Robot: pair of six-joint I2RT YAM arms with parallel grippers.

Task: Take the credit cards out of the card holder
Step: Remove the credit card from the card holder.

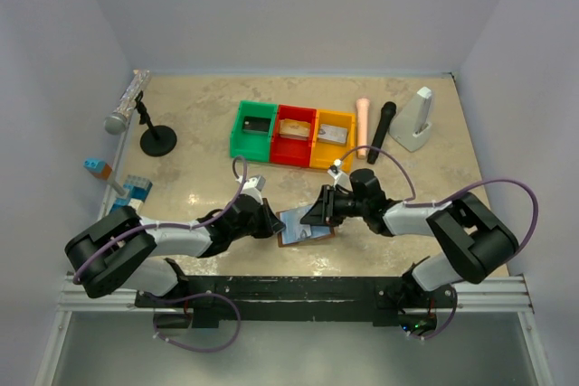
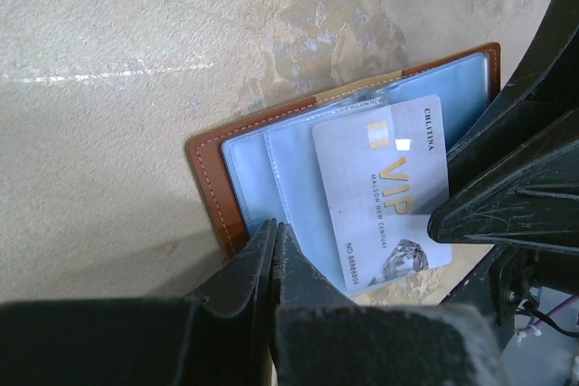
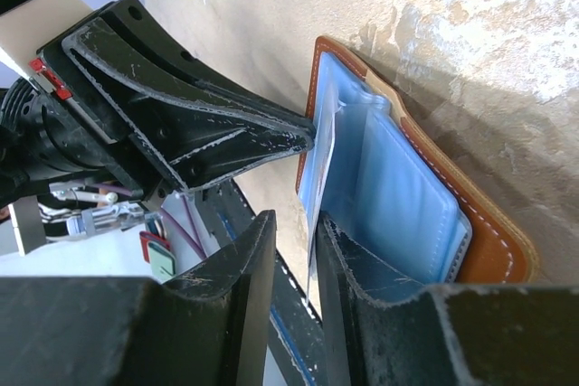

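Observation:
The brown card holder (image 1: pixel 305 227) lies open near the table's front edge, its grey-blue pockets (image 2: pixel 271 160) facing up. A silvery grey VIP credit card (image 2: pixel 389 187) is all the way out of its pocket. My left gripper (image 2: pixel 274 230) is shut, with its tips on the holder's left edge beside the card. My right gripper (image 3: pixel 297 220) is open and straddles the card's thin edge (image 3: pixel 322 155), which rests against one finger (image 3: pixel 348 250) with a gap to the other. In the top view the left gripper (image 1: pixel 271 221) and right gripper (image 1: pixel 318 212) meet over the holder.
Green (image 1: pixel 237 133), red (image 1: pixel 279 146) and yellow (image 1: pixel 350 137) bins stand in a row at the back, each with a card inside. A microphone on a stand (image 1: pixel 145 119), blue blocks (image 1: pixel 134 191), a pink cylinder (image 1: pixel 362 119), a black microphone (image 1: pixel 382 126) and a white object (image 1: pixel 418 120) lie around.

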